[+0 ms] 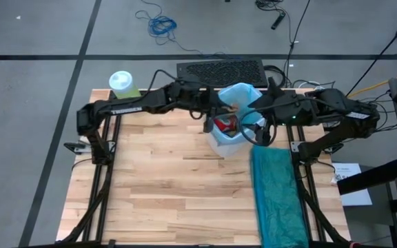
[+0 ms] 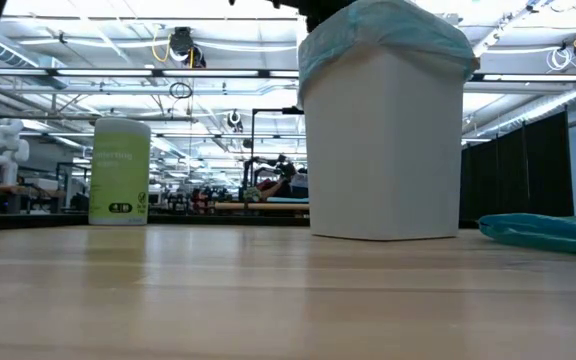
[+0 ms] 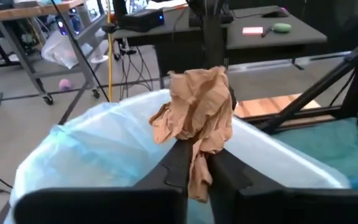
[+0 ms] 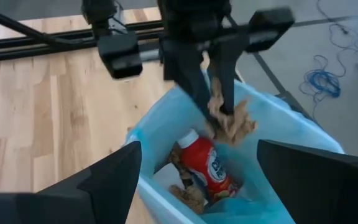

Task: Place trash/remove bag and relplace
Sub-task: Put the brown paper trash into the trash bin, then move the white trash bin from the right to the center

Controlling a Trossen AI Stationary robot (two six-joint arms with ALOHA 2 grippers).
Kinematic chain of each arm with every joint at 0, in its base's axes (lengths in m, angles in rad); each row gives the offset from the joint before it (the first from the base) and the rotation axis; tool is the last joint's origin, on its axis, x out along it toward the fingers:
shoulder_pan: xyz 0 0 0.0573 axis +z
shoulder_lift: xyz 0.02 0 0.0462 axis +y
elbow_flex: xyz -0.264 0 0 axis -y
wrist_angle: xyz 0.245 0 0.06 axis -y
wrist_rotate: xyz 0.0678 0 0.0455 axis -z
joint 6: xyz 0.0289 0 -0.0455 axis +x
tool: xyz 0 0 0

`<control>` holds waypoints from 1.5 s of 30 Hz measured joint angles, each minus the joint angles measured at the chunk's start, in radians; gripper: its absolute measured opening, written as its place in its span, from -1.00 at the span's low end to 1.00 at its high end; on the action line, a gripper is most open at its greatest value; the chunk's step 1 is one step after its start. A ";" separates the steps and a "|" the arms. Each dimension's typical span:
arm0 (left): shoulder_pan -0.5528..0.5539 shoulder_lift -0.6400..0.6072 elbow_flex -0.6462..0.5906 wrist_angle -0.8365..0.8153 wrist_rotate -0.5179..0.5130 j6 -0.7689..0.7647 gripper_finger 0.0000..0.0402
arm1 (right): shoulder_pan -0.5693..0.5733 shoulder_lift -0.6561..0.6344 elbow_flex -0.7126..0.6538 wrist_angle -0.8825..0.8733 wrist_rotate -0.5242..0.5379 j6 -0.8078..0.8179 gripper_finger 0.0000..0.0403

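A white wastebasket (image 1: 227, 143) (image 2: 383, 140) lined with the light-blue bag (image 1: 243, 93) (image 3: 98, 149) stands at the table's far middle. Inside lie a red white-capped container (image 4: 205, 163) and brown paper wads (image 4: 188, 196). My left gripper (image 1: 230, 112) (image 3: 197, 149) reaches in from the left, over the bin's opening, shut on a crumpled brown paper wad (image 3: 197, 109) (image 4: 229, 121). My right gripper (image 1: 257, 131) (image 4: 199, 149) hovers wide open above the bin's right side, with nothing between its fingers. My left gripper pinches the brown paper wad between its two fingers (image 3: 178, 163). Most of the wad bulges out past the fingertips, and a strip of it (image 3: 197, 180) hangs down between them. The fingers slant down from the table's left. The wad is lifted clear above the bin's opening.
A green bottle with a white cap (image 1: 124, 84) (image 2: 120, 170) stands at the far left corner. A darker teal plastic bag (image 1: 278, 196) (image 2: 548, 230) lies flat along the table's right side. Bare wood (image 1: 157, 186) fills the near left.
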 joint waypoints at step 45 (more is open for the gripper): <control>0.050 0.024 0.356 -0.613 -0.220 0.127 -0.39 | -0.172 -0.024 0.000 -0.324 0.308 0.248 0.34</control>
